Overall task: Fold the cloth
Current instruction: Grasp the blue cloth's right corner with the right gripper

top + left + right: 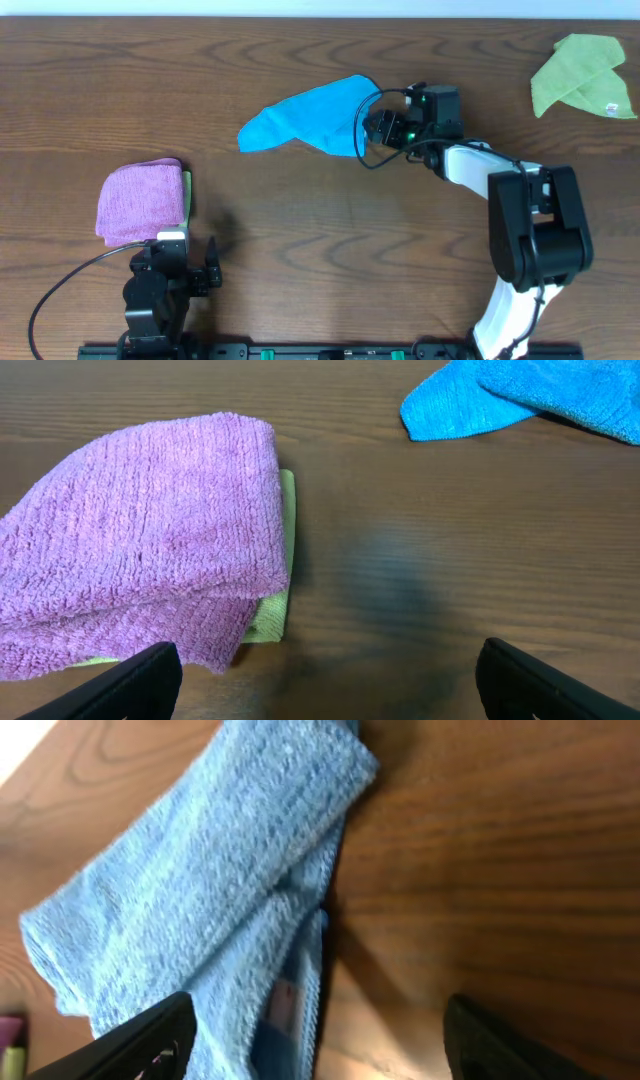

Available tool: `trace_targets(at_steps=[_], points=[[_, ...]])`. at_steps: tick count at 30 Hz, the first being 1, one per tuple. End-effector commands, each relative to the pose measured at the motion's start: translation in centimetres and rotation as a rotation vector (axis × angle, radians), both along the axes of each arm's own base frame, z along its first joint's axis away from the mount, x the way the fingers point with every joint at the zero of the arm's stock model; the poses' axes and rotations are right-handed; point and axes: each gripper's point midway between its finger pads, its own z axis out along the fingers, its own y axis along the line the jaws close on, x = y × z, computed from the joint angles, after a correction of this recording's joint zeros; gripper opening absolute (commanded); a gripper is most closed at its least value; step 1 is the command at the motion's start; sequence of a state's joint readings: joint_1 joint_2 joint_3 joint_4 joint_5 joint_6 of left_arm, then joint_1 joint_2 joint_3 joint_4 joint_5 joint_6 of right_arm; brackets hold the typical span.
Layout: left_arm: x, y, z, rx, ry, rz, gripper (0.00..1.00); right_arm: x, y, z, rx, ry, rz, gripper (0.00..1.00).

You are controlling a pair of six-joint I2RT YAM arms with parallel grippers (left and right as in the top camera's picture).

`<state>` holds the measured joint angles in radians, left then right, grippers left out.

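Note:
A blue cloth (310, 118) lies crumpled on the wooden table, partly doubled over. My right gripper (378, 128) is open at its right edge; in the right wrist view the blue cloth (210, 890) lies under and beside the left finger, with bare wood between the fingers (320, 1045). My left gripper (172, 262) is open and empty near the front edge, just below a folded purple cloth (140, 198). The left wrist view shows the purple cloth (140, 530) on a green one, ahead of the open fingers (325, 680).
A light green cloth (583, 75) lies loosely folded at the far right. A folded green cloth (275, 575) sits under the purple one. A black cable (60, 290) loops by the left arm. The right arm's white link (470, 165) stretches across the table's right half.

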<state>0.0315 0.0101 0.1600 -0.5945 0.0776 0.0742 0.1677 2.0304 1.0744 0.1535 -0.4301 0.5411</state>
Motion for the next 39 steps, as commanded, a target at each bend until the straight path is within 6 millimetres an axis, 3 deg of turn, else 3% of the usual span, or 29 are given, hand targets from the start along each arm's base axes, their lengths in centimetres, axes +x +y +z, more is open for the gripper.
trace_targets(at_steps=[1, 14, 20, 33, 35, 39], points=[[0.0, 0.1, -0.1, -0.006, -0.001, 0.008, 0.95, -1.8, 0.1, -4.6, 0.016, 0.148, -0.047, 0.78], [0.0, 0.1, -0.1, -0.006, -0.001, 0.008, 0.95, -3.2, 1.1, -8.4, 0.07, 0.26, -0.073, 0.65], [0.0, 0.1, -0.1, -0.005, -0.002, 0.008, 0.95, -4.0, 2.1, -9.0, 0.076, 0.296, -0.067, 0.56], [0.0, 0.0, -0.1, -0.006, -0.002, 0.008, 0.95, -4.7, 2.0, -9.9, 0.029, 0.324, -0.076, 0.07], [0.0, 0.0, -0.1, -0.006, -0.002, 0.008, 0.95, -4.5, 1.5, -9.9, 0.024, 0.315, -0.075, 0.02], [0.0, -0.1, -0.1, -0.012, -0.003, -0.001, 0.95, -4.1, 0.7, -9.4, 0.062, 0.317, -0.082, 0.01]])
